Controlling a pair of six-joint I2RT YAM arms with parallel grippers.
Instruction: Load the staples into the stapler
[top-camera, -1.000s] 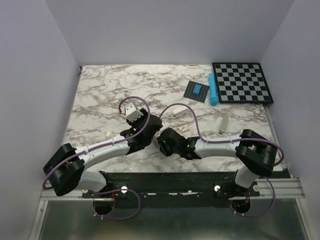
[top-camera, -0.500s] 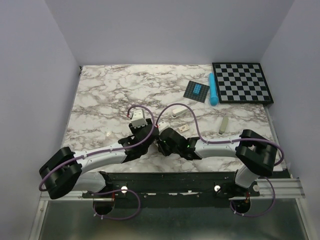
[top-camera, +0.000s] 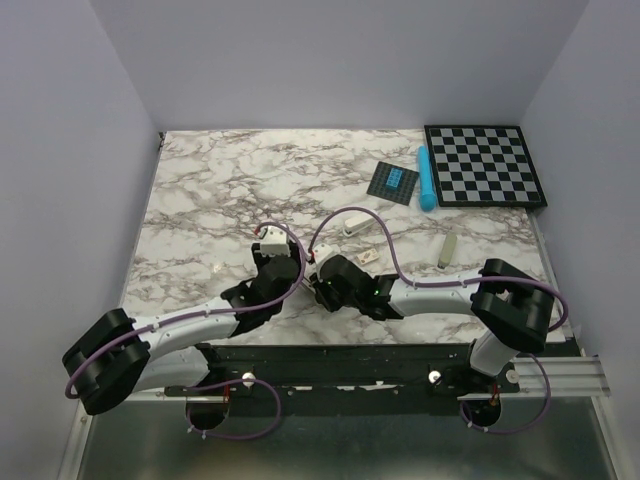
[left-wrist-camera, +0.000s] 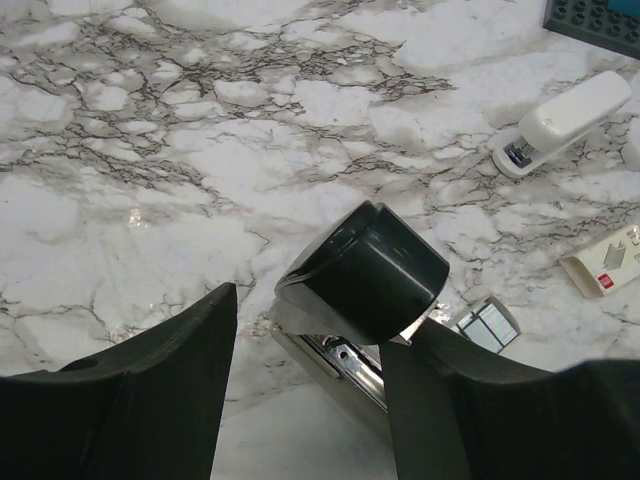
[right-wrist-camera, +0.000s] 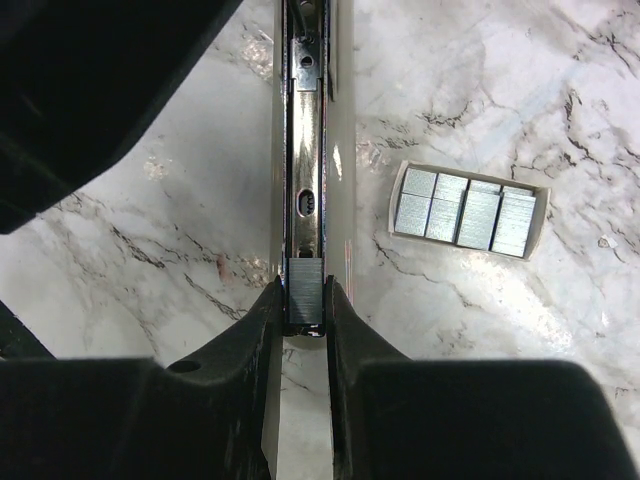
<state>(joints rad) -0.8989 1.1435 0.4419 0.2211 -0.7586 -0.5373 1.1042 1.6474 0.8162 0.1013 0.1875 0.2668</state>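
Note:
The black stapler (left-wrist-camera: 362, 270) lies open, lid raised over its silver channel (left-wrist-camera: 345, 365). My left gripper (left-wrist-camera: 305, 400) is open; its fingers stand on either side of the stapler's near end, and the right finger hides part of the channel. My right gripper (right-wrist-camera: 304, 310) is shut on a small grey staple strip (right-wrist-camera: 305, 290), held at the near end of the channel (right-wrist-camera: 305, 150). The open staple box (right-wrist-camera: 468, 212) holds several strips just right of the channel. In the top view both grippers, left (top-camera: 275, 268) and right (top-camera: 320, 283), meet mid-table and hide the stapler.
A white oblong stapler (top-camera: 352, 226) and a white card (top-camera: 368, 257) lie beyond the grippers. A beige bar (top-camera: 448, 250) lies to the right. A blue tube (top-camera: 426, 178), a dark tile (top-camera: 393, 181) and a chessboard (top-camera: 485, 165) sit at the back right.
My left gripper has turned and come a little nearer, closing in on the stapler beside the right gripper. The right arm has not moved.

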